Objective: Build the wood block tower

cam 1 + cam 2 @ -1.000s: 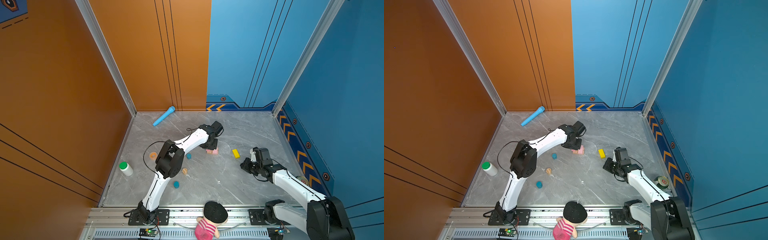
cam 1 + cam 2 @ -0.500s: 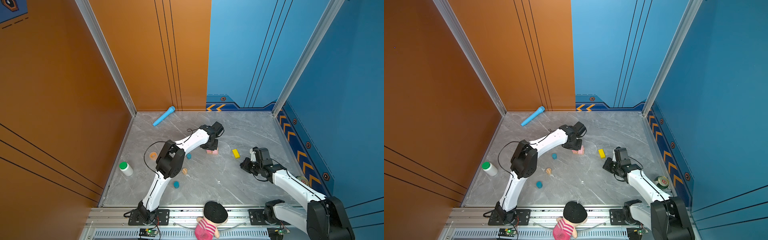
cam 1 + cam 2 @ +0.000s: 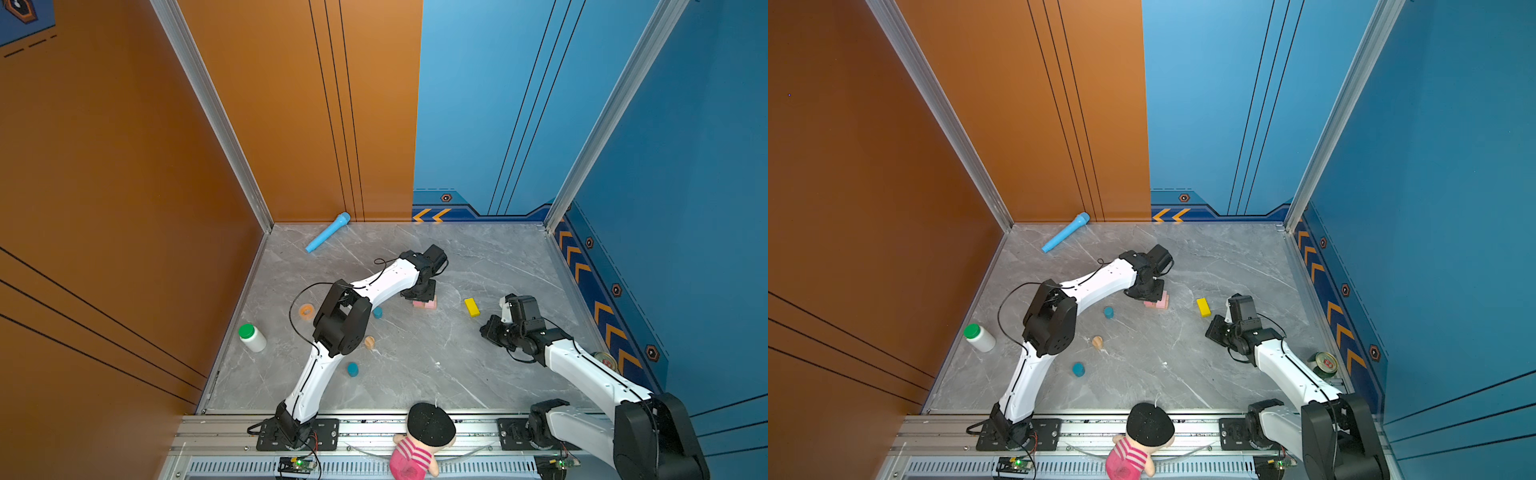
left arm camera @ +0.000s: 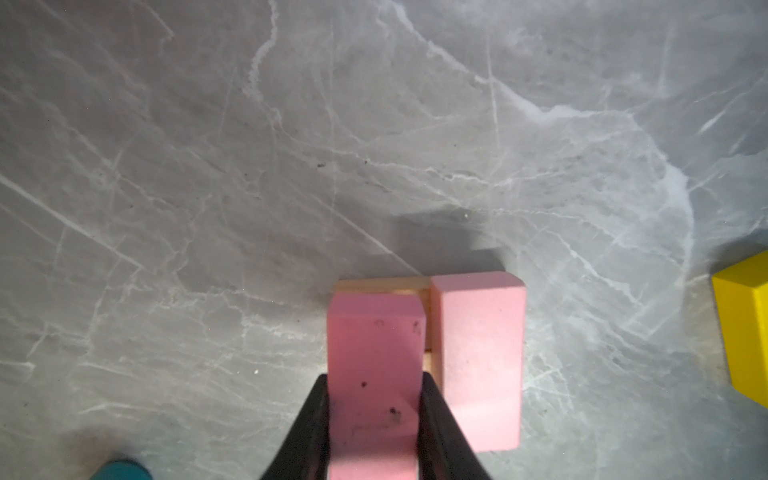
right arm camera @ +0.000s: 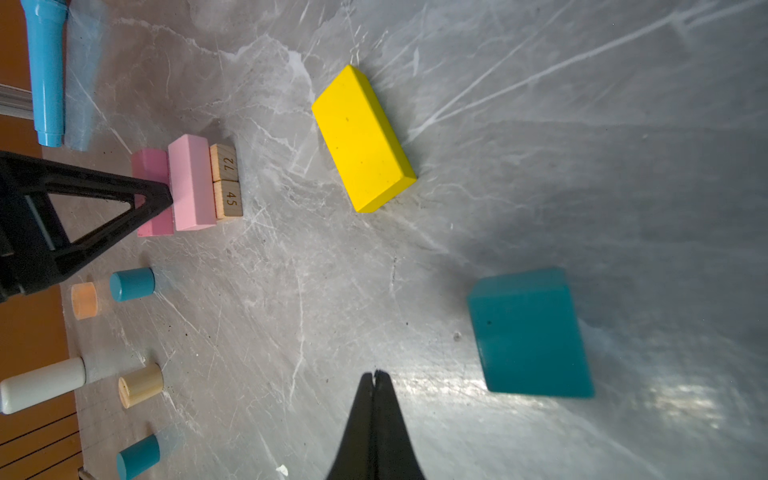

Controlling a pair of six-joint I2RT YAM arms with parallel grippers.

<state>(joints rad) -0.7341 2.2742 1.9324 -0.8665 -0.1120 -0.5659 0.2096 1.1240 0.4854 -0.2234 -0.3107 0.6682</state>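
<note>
My left gripper [image 4: 374, 388] is shut on a pink bar [image 4: 374, 345]. That bar is held alongside a second pink bar [image 4: 480, 357], and both lie across two tan bars [image 5: 226, 180]; this low stack is the tower [image 3: 428, 304]. A yellow bar [image 3: 471, 306] lies flat to its right. My right gripper [image 5: 375, 376] is shut and empty, low over the floor beside the teal cube [image 5: 530, 332]. Two blue cylinders [image 3: 377, 312] [image 3: 353, 369] and a tan cylinder [image 3: 369, 342] stand left of the tower, near the left arm.
A light-blue toy microphone [image 3: 327, 232] lies by the back wall. A white bottle with a green cap [image 3: 252, 337] and an orange ring [image 3: 306, 311] sit at the left. A doll [image 3: 424, 440] leans on the front rail, and a can [image 3: 1325, 363] stands by the right wall.
</note>
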